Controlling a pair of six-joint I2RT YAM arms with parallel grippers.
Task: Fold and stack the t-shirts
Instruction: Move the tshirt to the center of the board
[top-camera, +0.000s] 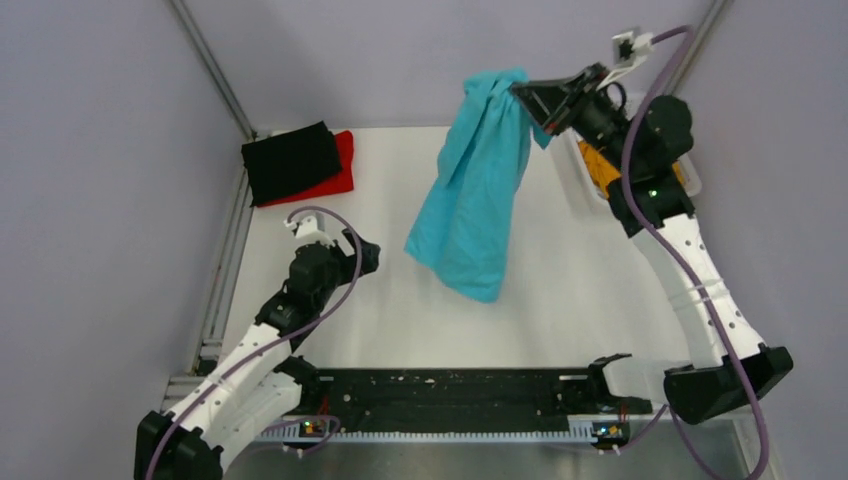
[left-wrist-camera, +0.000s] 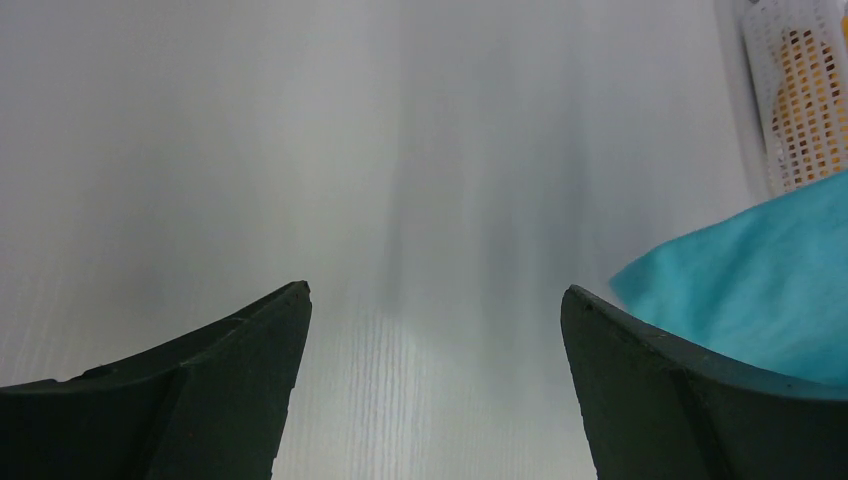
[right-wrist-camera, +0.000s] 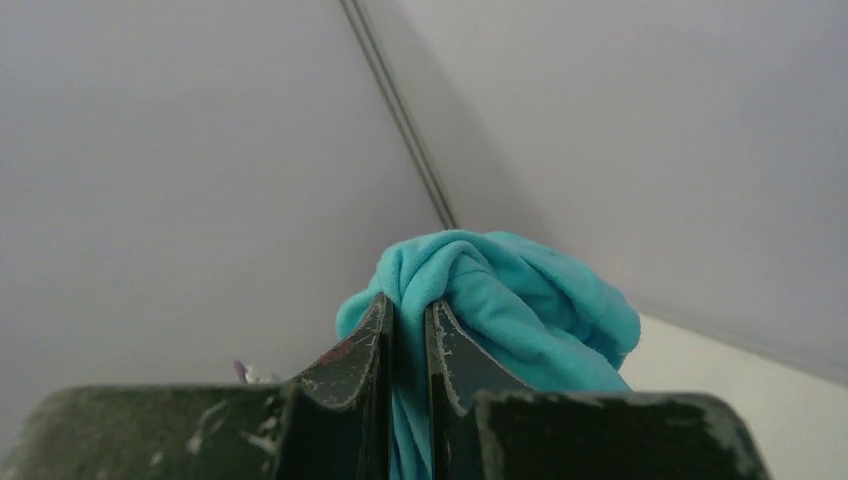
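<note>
Grey walls backed the white worktop (top-camera: 560, 300), where the right fingers (right-wrist-camera: 362, 352) pinched the turquoise t-shirt (top-camera: 470, 200), hanging unfolded above it; the left fingers (left-wrist-camera: 230, 350) gaped wide, empty. The black t-shirt (top-camera: 290, 160) lay stacked on the red t-shirt (top-camera: 345, 172) far left, two seemingly done; the orange-yellow t-shirt (top-camera: 595, 165) waited in the basket (left-wrist-camera: 762, 90).

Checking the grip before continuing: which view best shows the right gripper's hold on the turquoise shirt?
Right wrist: right gripper shut on the bunched turquoise shirt, close up. Top external shows it hanging; left wrist, only an edge.
</note>
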